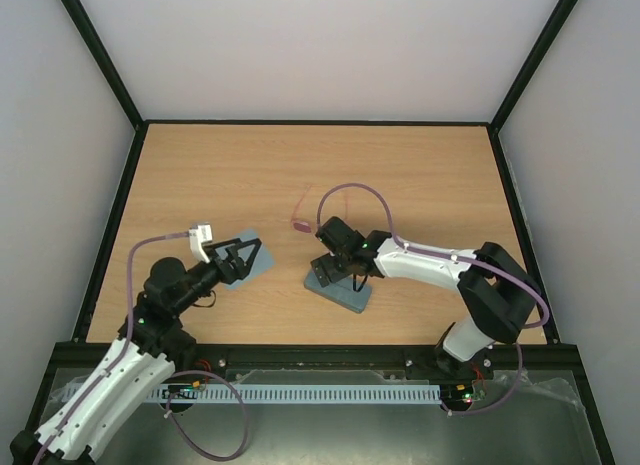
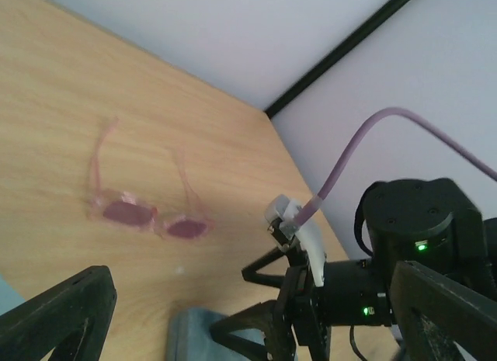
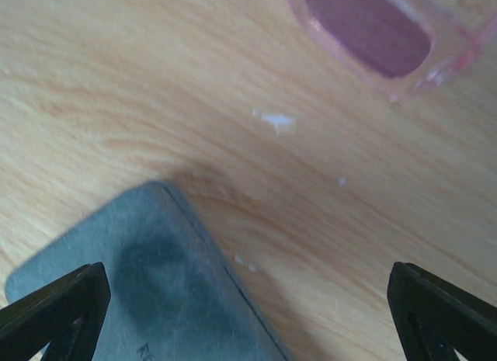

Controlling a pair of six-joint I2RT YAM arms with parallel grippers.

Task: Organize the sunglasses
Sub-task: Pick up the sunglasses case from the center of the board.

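Note:
The sunglasses (image 1: 300, 220), pink-framed with purplish lenses, lie on the wooden table with their temple arms unfolded; the left wrist view shows the sunglasses (image 2: 147, 215) whole. One lens of the sunglasses (image 3: 365, 31) fills the top of the right wrist view. My right gripper (image 1: 324, 253) hovers open over the left end of the blue-grey case (image 1: 340, 288), just short of the glasses. The case (image 3: 140, 291) lies under its left finger. My left gripper (image 1: 248, 257) is open above the light-blue cloth (image 1: 258, 260), empty, facing the right gripper (image 2: 268, 299).
The table's black frame (image 1: 120, 205) borders the wood on the left, back and right. Purple cables (image 1: 350, 190) loop from both wrists. The case (image 2: 190, 334) sits under the right gripper.

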